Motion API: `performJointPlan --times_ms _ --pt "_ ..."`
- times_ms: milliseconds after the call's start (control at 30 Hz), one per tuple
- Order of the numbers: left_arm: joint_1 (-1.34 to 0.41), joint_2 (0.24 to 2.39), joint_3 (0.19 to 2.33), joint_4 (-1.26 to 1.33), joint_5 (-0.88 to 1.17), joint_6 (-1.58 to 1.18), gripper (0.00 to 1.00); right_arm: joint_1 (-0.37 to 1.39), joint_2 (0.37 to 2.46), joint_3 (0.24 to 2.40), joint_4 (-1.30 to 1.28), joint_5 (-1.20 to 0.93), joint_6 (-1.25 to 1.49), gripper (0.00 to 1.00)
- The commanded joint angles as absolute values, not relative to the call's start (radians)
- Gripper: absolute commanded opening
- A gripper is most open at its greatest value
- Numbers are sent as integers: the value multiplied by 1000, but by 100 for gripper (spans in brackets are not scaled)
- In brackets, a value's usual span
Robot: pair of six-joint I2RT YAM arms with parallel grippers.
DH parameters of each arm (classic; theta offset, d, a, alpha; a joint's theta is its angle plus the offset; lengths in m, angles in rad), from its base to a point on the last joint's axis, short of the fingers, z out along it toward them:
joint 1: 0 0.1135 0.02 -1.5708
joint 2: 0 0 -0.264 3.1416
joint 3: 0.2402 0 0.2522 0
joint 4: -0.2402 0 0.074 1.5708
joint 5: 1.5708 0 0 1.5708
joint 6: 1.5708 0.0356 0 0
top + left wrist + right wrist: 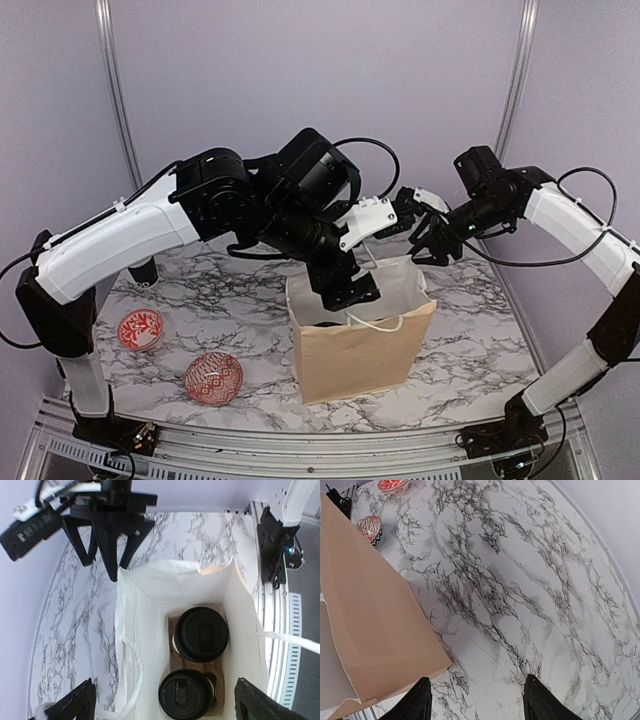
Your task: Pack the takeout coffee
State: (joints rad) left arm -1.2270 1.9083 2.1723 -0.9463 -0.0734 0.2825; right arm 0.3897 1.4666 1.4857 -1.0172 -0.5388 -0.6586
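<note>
While cups [201,632] sit in bag [145,605], left claw [165,681] gapes empty, right claw [477,678] likewise

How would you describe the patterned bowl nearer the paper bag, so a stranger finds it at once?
Find the tall tan paper bag standing on the white marbled table. Two red-and-white patterned bowls sit left of it; take the bowl nearer the bag. It stands upright, its open, finely patterned inside showing, like its neighbour's.

Two white cups with black lids [201,633] are shown, seated in one brown pulp carrier [220,700] inside one tan paper bag [350,350]. Two red-and-white patterned bowls [140,330] and two robot arms [120,240] are counted.
</note>
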Motion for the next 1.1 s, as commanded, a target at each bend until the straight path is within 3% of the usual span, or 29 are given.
performJointPlan --times_ms 0,267,533,667,833,900,1067 --pt "-1208 1855 2196 -843 19 220 97 379 1445 1472 -996 -507 -648 61" --pt "-1168 1768 2168 -780 63 107 97 372 1384 1427 -979 -492 -645 61" --pt "-1157 1628 1993 -833 41 38 92 370 1345 1397 -964 -489 -641 61" --pt "-1155 1508 1891 -852 -179 16 93 352 1324 1392 -924 -466 -607 60" --pt "-1113 1353 1738 -865 -558 -41 99 190 1247 1315 -754 -570 -525 60" --pt "-1065 1301 1681 -866 -647 -65 99 137 1196 1249 -648 -589 -520 63" --pt "-822 1176 1562 -871 -724 -174 93 59 1090 1050 -437 -615 -471 85"
